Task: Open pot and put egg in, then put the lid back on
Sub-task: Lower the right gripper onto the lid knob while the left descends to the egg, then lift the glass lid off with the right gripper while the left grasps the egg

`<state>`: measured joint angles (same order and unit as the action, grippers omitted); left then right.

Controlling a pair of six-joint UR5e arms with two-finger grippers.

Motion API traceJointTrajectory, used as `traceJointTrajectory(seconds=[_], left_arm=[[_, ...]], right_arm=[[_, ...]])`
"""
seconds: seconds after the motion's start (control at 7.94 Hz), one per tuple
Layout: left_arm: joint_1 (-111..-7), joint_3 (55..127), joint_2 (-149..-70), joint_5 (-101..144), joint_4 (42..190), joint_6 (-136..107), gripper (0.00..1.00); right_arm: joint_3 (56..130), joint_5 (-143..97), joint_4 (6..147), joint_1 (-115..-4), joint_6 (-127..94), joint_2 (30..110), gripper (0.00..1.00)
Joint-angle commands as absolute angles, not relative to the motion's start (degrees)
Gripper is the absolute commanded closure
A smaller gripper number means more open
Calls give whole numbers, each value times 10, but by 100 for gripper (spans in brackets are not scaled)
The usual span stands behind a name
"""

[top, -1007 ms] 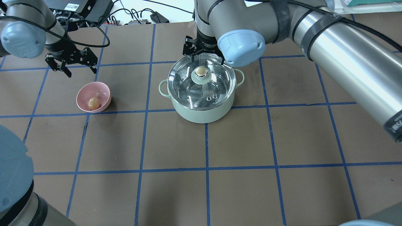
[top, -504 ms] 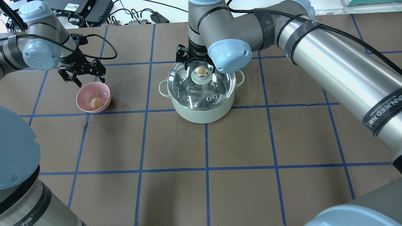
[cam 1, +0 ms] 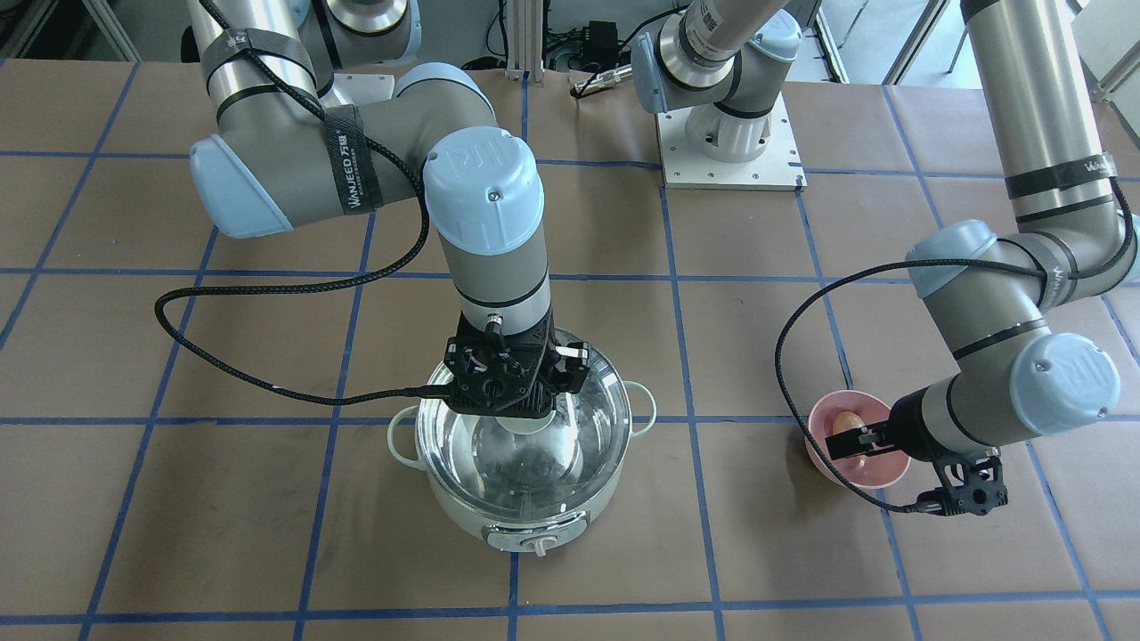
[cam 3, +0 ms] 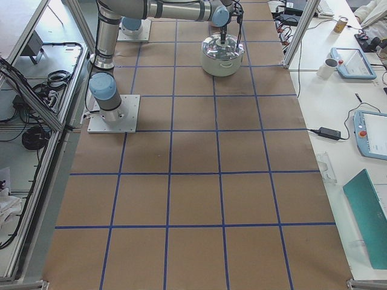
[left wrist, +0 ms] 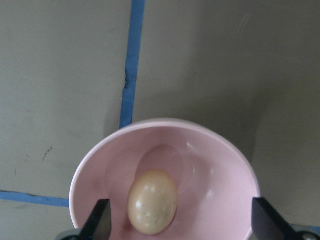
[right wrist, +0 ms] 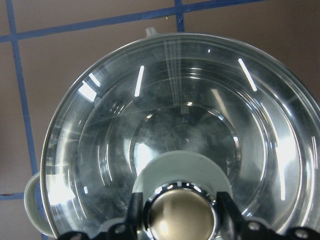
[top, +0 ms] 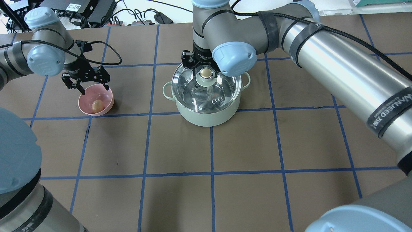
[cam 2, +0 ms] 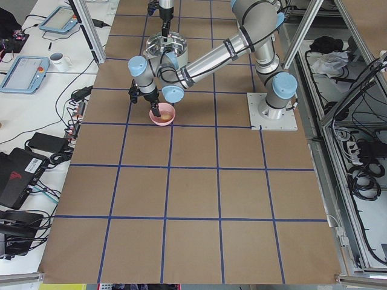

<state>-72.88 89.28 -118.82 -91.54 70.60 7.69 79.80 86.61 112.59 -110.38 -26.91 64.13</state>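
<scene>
The mint-white pot [top: 206, 117] stands mid-table with the clear glass lid [top: 222, 91] on it. My right gripper [top: 205, 71] is lowered over the lid and closing on its beige-gold knob [right wrist: 180, 217]; a finger [right wrist: 136, 212] is on each side. The tan egg [top: 96, 105] lies in a pink bowl [top: 107, 98] left of the pot. My left gripper [top: 95, 88] hangs open just above the bowl. In the left wrist view the egg [left wrist: 152, 201] sits between the spread fingertips [left wrist: 100, 222], nearer one of them.
Cables and black electronics [top: 80, 9] lie along the far table edge. The arms' base plate [cam 1: 730, 151] sits on the robot's side. Brown table paper with blue tape lines [top: 212, 174] spreads in front of the pot.
My left gripper has come down closer to the pink bowl. My right gripper has come down from above onto the lid's knob.
</scene>
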Motion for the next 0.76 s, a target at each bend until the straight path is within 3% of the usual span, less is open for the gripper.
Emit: traceJointTrajectory(seconds=[0.0, 0.13, 0.63], left_arm=[[-729, 910, -1176, -940, 719, 130, 0], [-728, 911, -1178, -941, 719, 150, 0], [-728, 920, -1187, -938, 717, 149, 0]], right_arm=[[798, 866, 1122, -1104, -264, 641, 92], [797, 862, 1122, -1104, -261, 644, 97], [791, 870, 1049, -1077, -188, 713, 100]])
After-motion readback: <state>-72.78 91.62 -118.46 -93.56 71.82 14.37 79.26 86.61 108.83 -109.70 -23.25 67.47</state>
